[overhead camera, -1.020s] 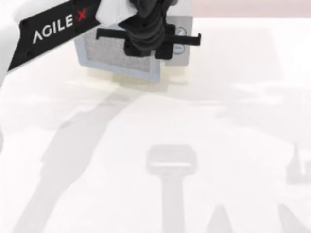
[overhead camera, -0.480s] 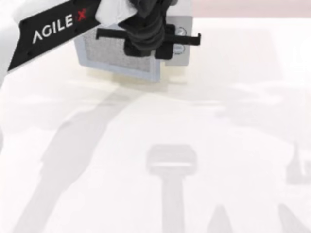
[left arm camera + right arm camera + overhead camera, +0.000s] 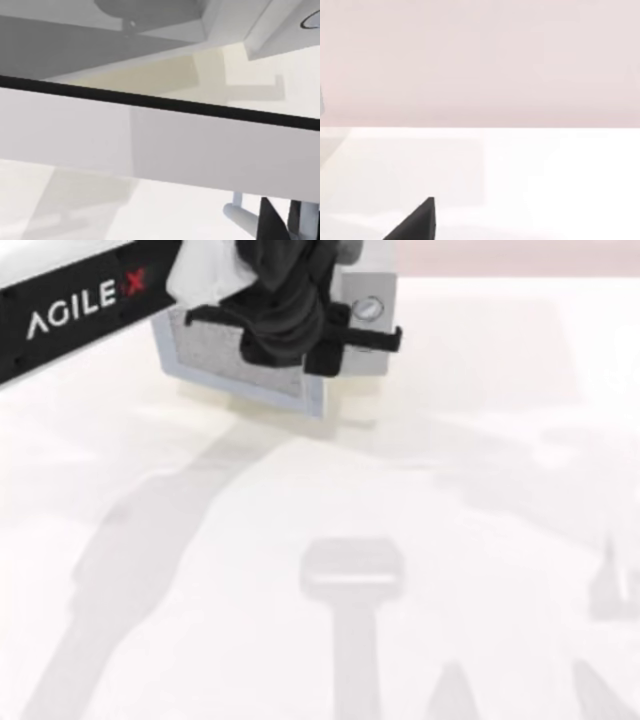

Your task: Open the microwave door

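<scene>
Left claw (image 3: 300, 330) at the door's (image 3: 235, 362) free edge, just beside the knob strip; grip on it cannot be told, wrist hiding the fingers. Door swung a little out from the microwave (image 3: 370, 280), hinged side nearest the arm, pale interior (image 3: 150, 75) showing through the gap in the left wrist view. One knob (image 3: 368, 309) visible beside the claw. Microwave at the tabletop's (image 3: 450, 540) far edge. Right claw (image 3: 415, 222) well apart from the microwave, only a dark tip visible, state unclear.

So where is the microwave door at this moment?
In the top view the microwave door is at the far left-centre, swung slightly ajar from the microwave, under the left pincer.
</scene>
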